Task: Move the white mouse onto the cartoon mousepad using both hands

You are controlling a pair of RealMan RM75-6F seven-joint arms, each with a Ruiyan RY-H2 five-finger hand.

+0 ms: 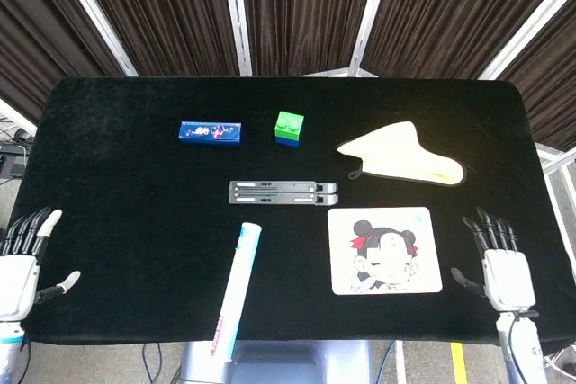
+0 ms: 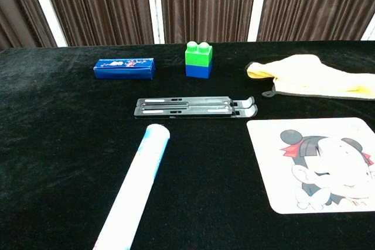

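Head view
- Left robot hand (image 1: 22, 263): at the near left edge of the surface (image 1: 135, 204), fingers spread apart, holding nothing
- Right robot hand (image 1: 501, 267): at the near right, just right of the cartoon mousepad (image 1: 423, 222) and clear of it, fingers spread, holding nothing
- White mouse (image 1: 394, 254): lying on the cartoon mousepad over the printed face, pale against the print and hard to make out
- Black folding stand (image 1: 283, 192): flat, just behind the cartoon mousepad's far left corner
- Rolled tube (image 1: 236, 290): left of the pad, its near end sticking out past the front edge
- Blue box (image 1: 210, 131): far left of centre
- Green and blue block (image 1: 289, 127): right of the blue box
- Yellow cloth (image 1: 405, 156): behind the pad, to the right

Chest view
- Robot hands: neither shows here
- White mouse: a smooth white mound on the right half of the cartoon mousepad, touched by nothing
- Black folding stand: between the pad and the green and blue block
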